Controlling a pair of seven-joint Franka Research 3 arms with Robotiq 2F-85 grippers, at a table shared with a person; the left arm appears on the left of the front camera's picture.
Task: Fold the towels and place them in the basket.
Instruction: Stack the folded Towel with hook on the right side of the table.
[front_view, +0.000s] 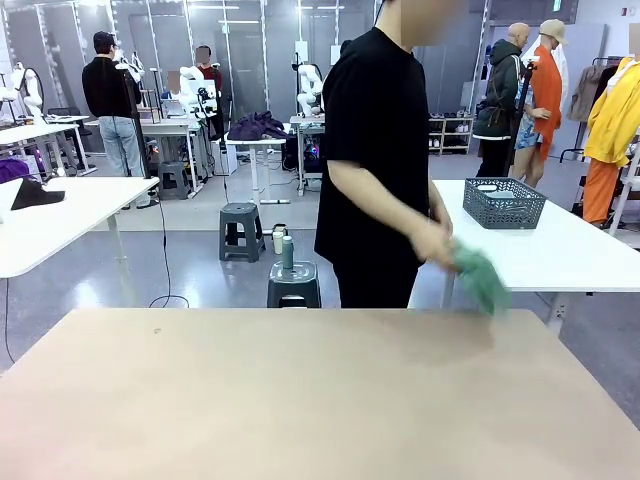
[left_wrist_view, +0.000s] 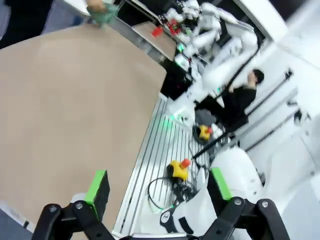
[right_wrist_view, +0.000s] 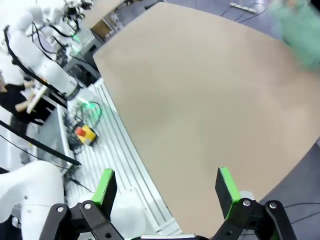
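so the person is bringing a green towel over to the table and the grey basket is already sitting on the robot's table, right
Not quite. The person's hand is bringing a green towel to the far edge of the robot's table, but the grey basket sits on the white table behind it, not on the robot's table. The front view shows this.

The table (front_view: 300, 400) lies bare across the lower frame, free to cross. At its far right edge, a person's hand (front_view: 432, 240) holding a towel (front_view: 482, 280) blocks the way.
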